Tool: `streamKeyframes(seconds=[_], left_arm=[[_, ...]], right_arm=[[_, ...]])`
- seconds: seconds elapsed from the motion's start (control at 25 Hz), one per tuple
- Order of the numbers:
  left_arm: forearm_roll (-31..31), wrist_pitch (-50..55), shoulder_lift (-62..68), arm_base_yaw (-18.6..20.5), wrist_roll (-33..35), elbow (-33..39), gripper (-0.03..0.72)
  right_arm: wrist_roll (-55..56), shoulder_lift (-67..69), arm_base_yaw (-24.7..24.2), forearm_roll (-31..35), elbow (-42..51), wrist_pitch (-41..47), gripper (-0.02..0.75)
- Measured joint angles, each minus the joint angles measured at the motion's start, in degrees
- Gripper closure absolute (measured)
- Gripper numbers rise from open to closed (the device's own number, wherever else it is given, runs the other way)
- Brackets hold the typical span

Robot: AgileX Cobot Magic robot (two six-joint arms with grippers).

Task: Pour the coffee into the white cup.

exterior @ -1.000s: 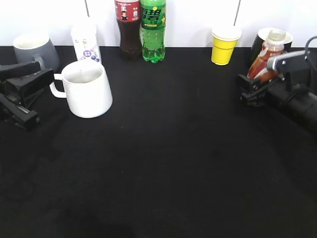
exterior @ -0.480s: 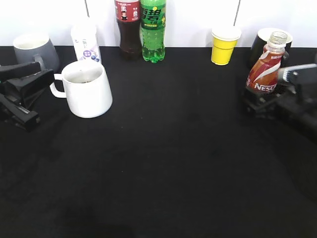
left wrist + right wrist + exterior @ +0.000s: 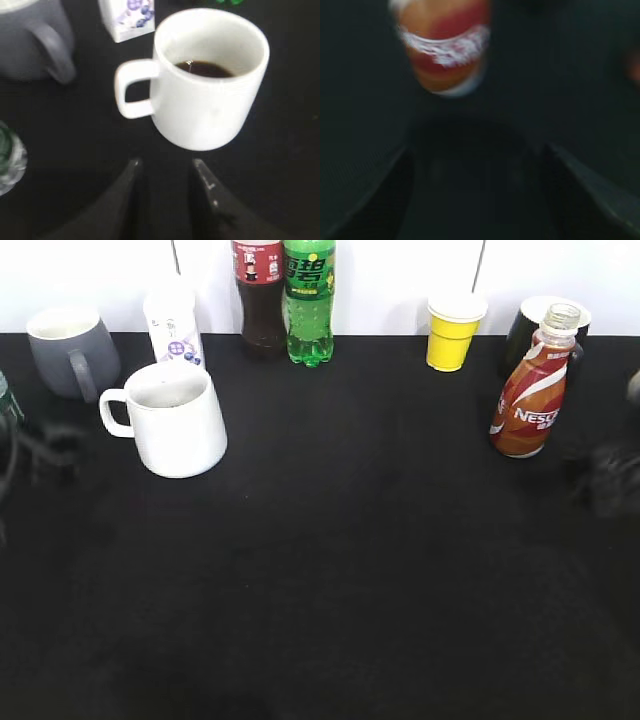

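**Coffee in the cup, bottle upright, both hands clear**

The white cup [image 3: 207,80] is seen on the left of the desk [image 3: 350,570], dark coffee [image 3: 203,69] inside, directly ahead of the left hand [image 3: 165,192], whose fingers are spread and empty. The Nescafé bottle [image 3: 530,390] stands upright at the right, ahead of the right hand [image 3: 480,165], spread wide and apart from it. The pour is judged done.

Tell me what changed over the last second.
The right gripper set the coffee bottle upright, let go and pulled back; its jaws now stand wide apart. The left gripper also drew back from the white cup, which holds coffee. Cup, other bottles and cups stayed put.
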Motion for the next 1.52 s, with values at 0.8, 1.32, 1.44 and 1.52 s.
streamKeyframes(seconds=[0.8,1.32,1.44,1.52], left_arm=[[-11.6,67.4,-62.2,-10.3,11.7,-2.2,0.447],[-12.0,64.7,-62.2,-5.5,11.9,-0.6,0.449],[-12.0,64.6,-62.4,1.9,11.9,-0.6,0.449],[-12.0,64.5,-64.2,6.1,11.9,-0.6,0.449]], right_arm=[[-0.9,-70.6,10.7,5.2,-2.9,73.5,0.143],[-0.9,-70.7,7.0,5.9,-2.9,73.2,0.143],[-0.9,-72.6,3.0,5.9,-2.9,73.0,0.143],[-0.9,-78.3,0.1,5.9,-2.9,73.0,0.143]])
